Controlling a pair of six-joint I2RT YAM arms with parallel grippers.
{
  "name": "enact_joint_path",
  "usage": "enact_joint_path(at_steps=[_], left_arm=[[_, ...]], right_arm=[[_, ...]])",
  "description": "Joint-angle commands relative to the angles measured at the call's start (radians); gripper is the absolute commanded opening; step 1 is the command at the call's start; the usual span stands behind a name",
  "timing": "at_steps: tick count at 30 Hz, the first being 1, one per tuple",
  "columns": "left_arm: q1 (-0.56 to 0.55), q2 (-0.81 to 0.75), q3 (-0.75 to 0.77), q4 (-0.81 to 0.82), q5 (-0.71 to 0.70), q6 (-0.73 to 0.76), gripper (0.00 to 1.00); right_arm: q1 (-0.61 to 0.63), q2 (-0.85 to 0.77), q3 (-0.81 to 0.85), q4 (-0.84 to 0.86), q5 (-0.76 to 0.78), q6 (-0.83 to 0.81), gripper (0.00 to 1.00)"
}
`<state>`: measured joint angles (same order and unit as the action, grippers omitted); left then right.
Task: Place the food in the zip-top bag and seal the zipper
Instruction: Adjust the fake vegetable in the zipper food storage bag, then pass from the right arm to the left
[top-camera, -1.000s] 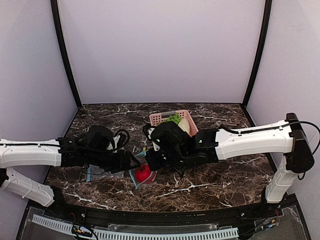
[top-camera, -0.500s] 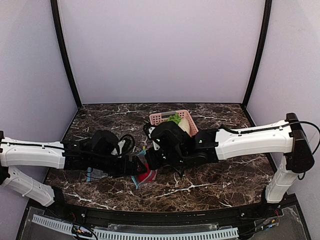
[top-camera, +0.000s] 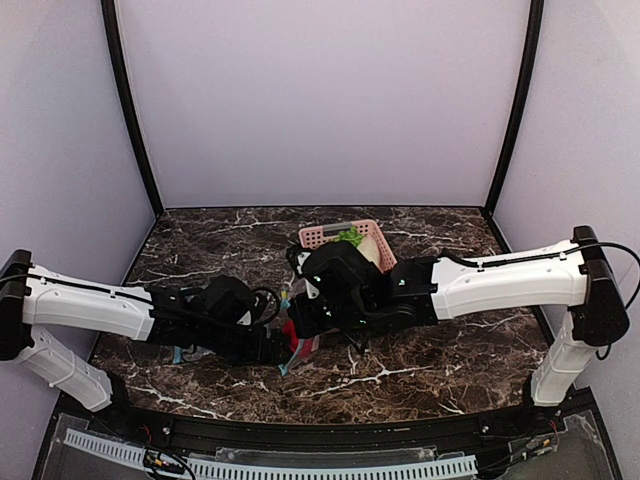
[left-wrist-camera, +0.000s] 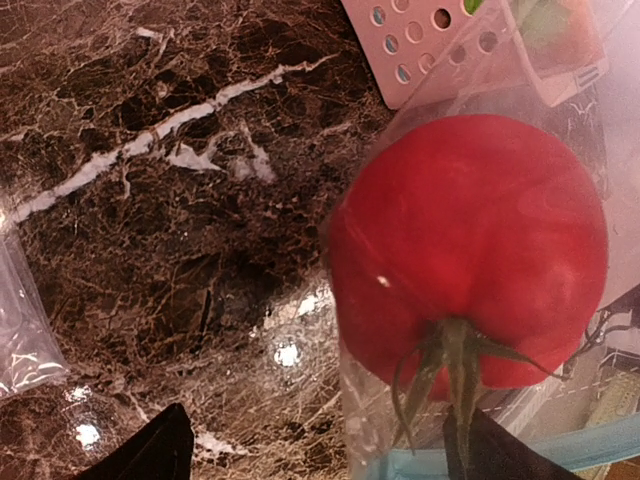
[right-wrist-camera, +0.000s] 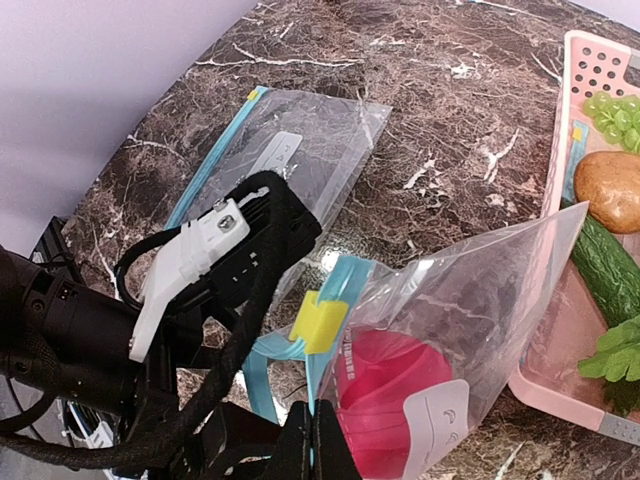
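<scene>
From above, you see both arms meeting at the middle of the marble table (top-camera: 440, 350). The left gripper (top-camera: 278, 347) sits low, right against the zip-top bag (top-camera: 306, 347), which the right gripper (top-camera: 300, 322) holds up off the surface. The red tomato (top-camera: 291, 338) shows between the two grippers. The pink basket (top-camera: 322, 236) stands just behind the right wrist. A second clear bag (top-camera: 182, 352) lies flat under the left arm.

On your left wrist view, the two black fingertips (left-wrist-camera: 150, 450) stand wide apart at the bottom edge and clasp nothing. The tomato fills the right half of the view, inside the clear plastic, stem end toward the camera. The light blue zipper (left-wrist-camera: 540, 455) runs along the bottom right, and a corner of the basket shows at the top.

On your right wrist view, the jaws are pinched shut on the bag's zipper edge, beside the yellow slider (right-wrist-camera: 320, 322). The tomato rests in the hanging bag. The grapes (right-wrist-camera: 615, 115), a brown potato (right-wrist-camera: 615, 190) and a cucumber (right-wrist-camera: 610, 265) lie in the basket. The second bag lies flat, well beyond the left gripper.
</scene>
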<state>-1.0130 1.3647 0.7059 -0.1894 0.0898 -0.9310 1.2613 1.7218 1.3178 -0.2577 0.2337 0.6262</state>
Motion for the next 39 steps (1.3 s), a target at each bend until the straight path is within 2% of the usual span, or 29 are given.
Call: enact_joint_path(at_steps=[1, 6, 16, 18, 20, 24, 39], left_arm=[[-0.005, 0.008, 0.022, -0.035, -0.032, 0.002, 0.87], [-0.006, -0.047, 0.023, -0.042, -0.055, 0.010, 0.87], [-0.006, -0.285, 0.021, -0.128, -0.061, 0.064, 0.97], [-0.006, -0.302, 0.021, -0.151, -0.067, 0.071, 0.93], [-0.005, -0.309, 0.020, -0.165, -0.075, 0.072, 0.80], [-0.006, -0.298, 0.020, -0.148, -0.068, 0.076, 0.65], [-0.005, -0.217, 0.063, -0.132, -0.070, 0.093, 0.33]], right_arm=[[0.002, -0.039, -0.016, 0.045, -0.011, 0.025, 0.00], [0.002, -0.049, -0.027, 0.043, 0.004, 0.030, 0.00], [-0.021, -0.075, -0.052, 0.021, 0.006, 0.041, 0.00], [-0.027, -0.081, -0.054, 0.021, -0.001, 0.041, 0.00], [-0.032, -0.086, -0.057, 0.022, -0.009, 0.043, 0.00], [-0.038, -0.089, -0.061, 0.023, -0.022, 0.049, 0.00], [-0.043, -0.084, -0.073, 0.047, -0.075, 0.054, 0.00]])
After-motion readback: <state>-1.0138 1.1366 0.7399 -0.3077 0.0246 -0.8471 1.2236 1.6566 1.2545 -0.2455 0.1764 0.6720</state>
